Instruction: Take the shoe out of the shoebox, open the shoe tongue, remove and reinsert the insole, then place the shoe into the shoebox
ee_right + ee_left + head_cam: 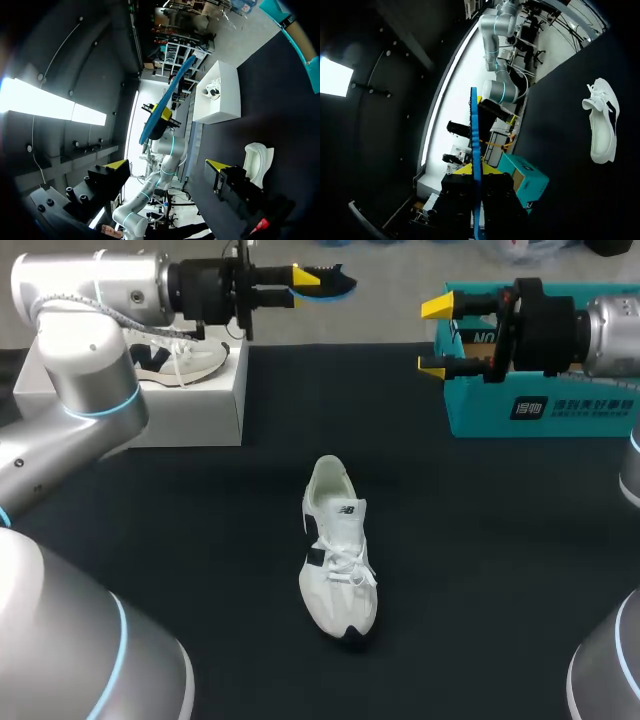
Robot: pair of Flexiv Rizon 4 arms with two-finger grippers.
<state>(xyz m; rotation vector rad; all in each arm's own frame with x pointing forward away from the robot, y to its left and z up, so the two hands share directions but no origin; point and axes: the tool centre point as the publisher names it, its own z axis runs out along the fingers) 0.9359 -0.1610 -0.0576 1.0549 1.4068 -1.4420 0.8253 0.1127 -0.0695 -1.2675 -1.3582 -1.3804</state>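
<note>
The table (520, 580) had a matt black covering. Our 2 arms, left arm (85, 290) and right arm (615, 335), had smooth, glossy silver shells. We saw the shoe (338, 550) in white woven fabric, the insole (330, 285) matt blue, the shoebox (560, 422) in white cardboard.

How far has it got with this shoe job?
Done: the white shoe lies on the table, outside the white shoebox, and its blue insole is out. In hand: the left end effector grips that insole in the air; the right end effector is open, empty. Left: reinsert the insole, box the shoe.
</note>
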